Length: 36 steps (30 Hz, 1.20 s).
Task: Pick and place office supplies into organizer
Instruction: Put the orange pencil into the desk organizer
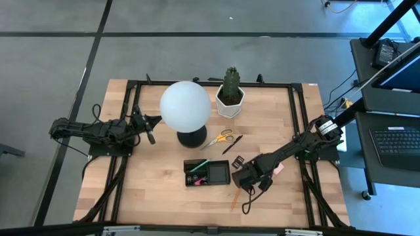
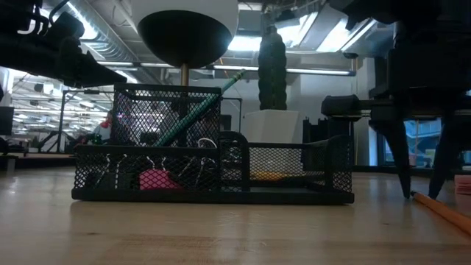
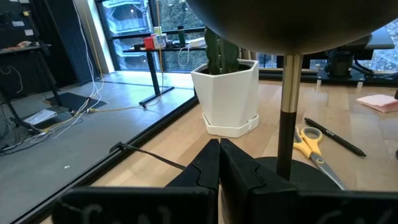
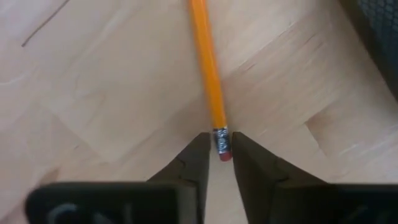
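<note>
An orange pencil (image 4: 208,68) lies on the table to the right of the organizer (image 1: 226,178), a black mesh tray. My right gripper (image 4: 221,146) points down over the pencil's eraser end and is closing on it. The tray holds a green pencil (image 2: 199,110), a pink item (image 2: 153,179) and wire binder clips. Yellow-handled scissors (image 1: 218,138) and a black pen (image 1: 232,144) lie flat beyond the tray. My left gripper (image 3: 219,146) is shut, touches nothing, and hangs level at the table's left beside the lamp. My right gripper has the pencil's eraser end (image 4: 221,138) between its two fingers, at the metal band and pink eraser. The fingers come from above, pointing down, and lie across the pencil. The pencil lies flat on the table, its shaft running away from the fingers.
A white globe lamp (image 1: 186,106) on a round black base stands left of centre. A cactus in a white pot (image 1: 230,92) stands at the far edge. A pink sticky-note pad (image 3: 378,101) lies near my right arm.
</note>
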Motion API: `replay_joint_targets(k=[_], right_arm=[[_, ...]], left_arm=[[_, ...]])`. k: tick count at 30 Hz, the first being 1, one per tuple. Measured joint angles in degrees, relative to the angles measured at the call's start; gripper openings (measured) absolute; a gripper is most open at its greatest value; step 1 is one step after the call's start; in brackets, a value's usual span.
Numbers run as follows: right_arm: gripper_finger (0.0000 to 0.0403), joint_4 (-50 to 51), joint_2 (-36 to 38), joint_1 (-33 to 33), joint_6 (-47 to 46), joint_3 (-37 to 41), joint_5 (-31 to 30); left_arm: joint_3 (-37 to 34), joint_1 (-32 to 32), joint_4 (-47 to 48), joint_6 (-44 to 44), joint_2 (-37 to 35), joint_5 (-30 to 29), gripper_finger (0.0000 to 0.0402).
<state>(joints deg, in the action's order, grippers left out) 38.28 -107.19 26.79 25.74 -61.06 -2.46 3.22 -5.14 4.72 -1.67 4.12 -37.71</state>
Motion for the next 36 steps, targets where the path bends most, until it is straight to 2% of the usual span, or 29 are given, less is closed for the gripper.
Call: replay_joint_targets(k=[9,16,24,36], right_arm=[[0.0023,-0.08,-0.01,0.02,-3.24,0.0,-0.33],[0.0022,-0.05,0.0,0.02,-8.4,0.0,-0.59],[0.0019,1.96,2.02,1.4,-13.23,-1.2,-3.97],[0.0018,18.91,3.33,4.99,-19.68,-9.38,-12.87]], left_arm=[[0.0,-0.01,0.0,0.0,0.01,0.0,0.0004],[0.0,-0.01,0.01,0.0,0.02,0.0,0.0004],[0.0,-0.01,-0.01,0.04,0.02,0.0,0.0004],[0.0,-0.01,-0.01,0.48,0.02,0.02,0.0004]])
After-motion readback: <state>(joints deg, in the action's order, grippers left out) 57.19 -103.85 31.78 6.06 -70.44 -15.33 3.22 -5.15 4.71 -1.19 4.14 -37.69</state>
